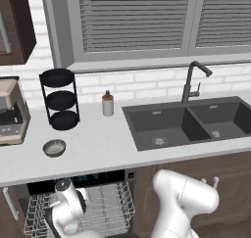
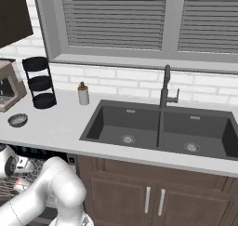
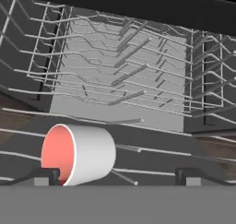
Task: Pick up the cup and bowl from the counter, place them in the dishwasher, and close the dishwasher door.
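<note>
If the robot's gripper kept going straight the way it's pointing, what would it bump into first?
Probably the white wire rack inside the dishwasher. The gripper looks open, and the cup lies on its side by the left fingertip, off the line. Depth is unclear.

A light counter (image 2: 56, 122) is running beneath a shuttered window, holding a dark double sink (image 2: 162, 129) with a dark tap (image 2: 165, 88) rising behind it. A small grey bowl (image 2: 17, 120) is sitting near the counter's left end, beside a black tiered rack (image 2: 39, 82). A capped bottle (image 2: 83, 94) is standing by the wall. The white arm (image 2: 51, 188) is reaching low left into the dishwasher's wire rack (image 2: 9, 185).
</note>
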